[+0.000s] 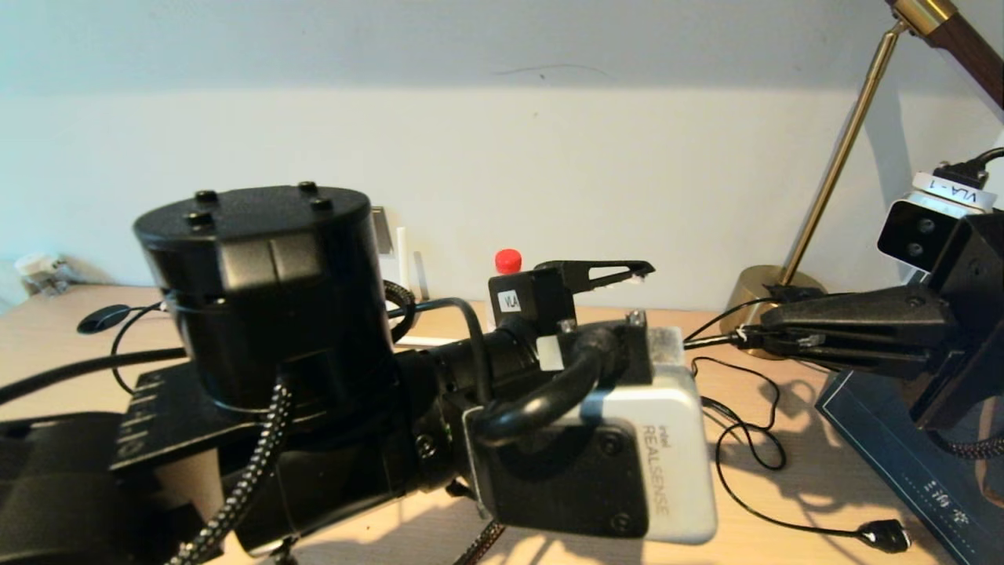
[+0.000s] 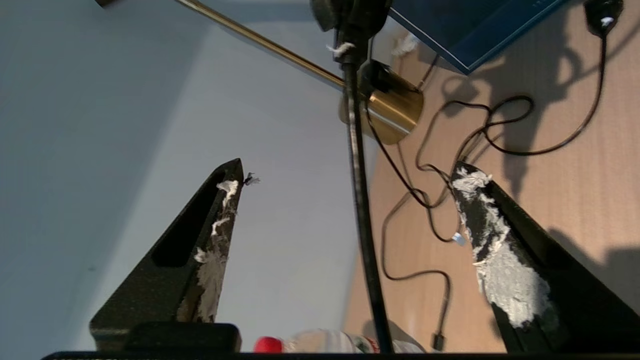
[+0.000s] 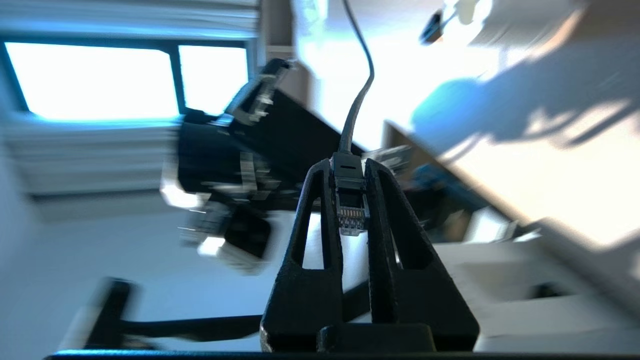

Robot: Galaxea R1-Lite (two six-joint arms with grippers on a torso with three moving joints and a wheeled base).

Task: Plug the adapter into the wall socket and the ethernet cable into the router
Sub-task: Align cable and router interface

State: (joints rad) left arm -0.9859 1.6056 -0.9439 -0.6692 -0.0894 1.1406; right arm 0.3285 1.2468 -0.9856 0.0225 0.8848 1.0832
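My right gripper (image 1: 745,337) reaches in from the right, shut on the plug end of the black ethernet cable (image 3: 350,200). From the plug the cable (image 1: 710,340) stretches left and passes between the fingers of my open left gripper (image 2: 348,170) without touching them. The cable's round disc (image 1: 102,318) lies on the desk at far left. My left arm fills the head view's middle, its upper finger (image 1: 604,273) pointing right. Behind that arm I see a corner of the grey wall socket (image 1: 382,229) and one white antenna of the router (image 1: 403,255). The adapter is hidden.
A brass lamp base (image 1: 773,290) stands at the back right with its stem slanting up. A dark blue book (image 1: 894,447) lies under my right arm. A thin black cord (image 1: 745,439) with a two-pin plug (image 1: 886,536) loops on the desk. A red-capped bottle (image 1: 508,260) stands by the wall.
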